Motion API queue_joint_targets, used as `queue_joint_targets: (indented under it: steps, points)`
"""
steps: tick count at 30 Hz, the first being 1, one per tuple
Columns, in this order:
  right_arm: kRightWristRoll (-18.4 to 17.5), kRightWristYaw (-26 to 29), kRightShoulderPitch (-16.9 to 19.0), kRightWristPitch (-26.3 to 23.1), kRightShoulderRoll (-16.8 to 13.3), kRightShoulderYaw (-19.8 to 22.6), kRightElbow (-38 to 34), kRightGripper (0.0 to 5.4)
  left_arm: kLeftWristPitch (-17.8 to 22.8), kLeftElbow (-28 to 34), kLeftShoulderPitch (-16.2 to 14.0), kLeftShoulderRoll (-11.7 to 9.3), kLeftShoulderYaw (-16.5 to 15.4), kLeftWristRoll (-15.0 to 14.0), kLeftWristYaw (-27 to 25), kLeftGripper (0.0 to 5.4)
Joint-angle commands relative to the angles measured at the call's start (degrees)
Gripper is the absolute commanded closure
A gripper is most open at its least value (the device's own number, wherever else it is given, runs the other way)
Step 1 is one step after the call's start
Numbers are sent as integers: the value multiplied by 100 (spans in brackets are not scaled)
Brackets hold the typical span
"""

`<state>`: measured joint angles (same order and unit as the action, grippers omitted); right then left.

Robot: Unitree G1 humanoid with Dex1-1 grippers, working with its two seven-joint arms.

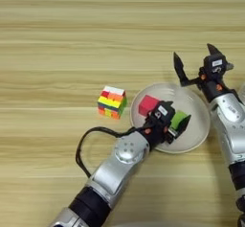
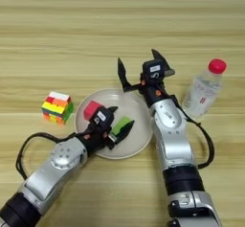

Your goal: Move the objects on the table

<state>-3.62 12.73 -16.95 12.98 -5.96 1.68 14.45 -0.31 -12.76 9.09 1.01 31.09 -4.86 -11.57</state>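
A small multicoloured puzzle cube (image 1: 112,102) stands on the table (image 1: 57,53), just left of a round beige plate (image 1: 197,112). On the plate's left part rests a small red cube (image 1: 148,105). My left gripper (image 1: 176,119) reaches over the plate from the lower left, its black fingers opening on either side of a flat bright-green block (image 1: 178,119). Beyond the plate's far rim my right gripper (image 1: 195,61) is held open and holds nothing. To the right of that arm stands a clear plastic bottle (image 2: 202,93) with a red cap.
A black cable (image 1: 86,142) loops out from my left forearm onto the wood left of the plate. My right forearm (image 2: 172,140) runs along the plate's right side, between the plate and the bottle.
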Motion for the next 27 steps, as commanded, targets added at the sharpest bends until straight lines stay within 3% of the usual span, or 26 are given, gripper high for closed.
queue_joint_targets:
  steps: [1,13,18,27]
  points:
    - [10,-56,27,-38,17,-5,45,0,-82,282,91,599,-143,-62,56,165]
    - [8,-51,-7,-10,9,-4,157,0,-58,1135,-77,358,-518,-224,48,49]
    - [-1,-56,-18,2,-7,19,174,0,-39,1382,-142,157,-950,-301,109,2]
    - [-15,-48,-65,36,-18,45,286,0,-124,1489,-302,11,-1766,-355,129,2]
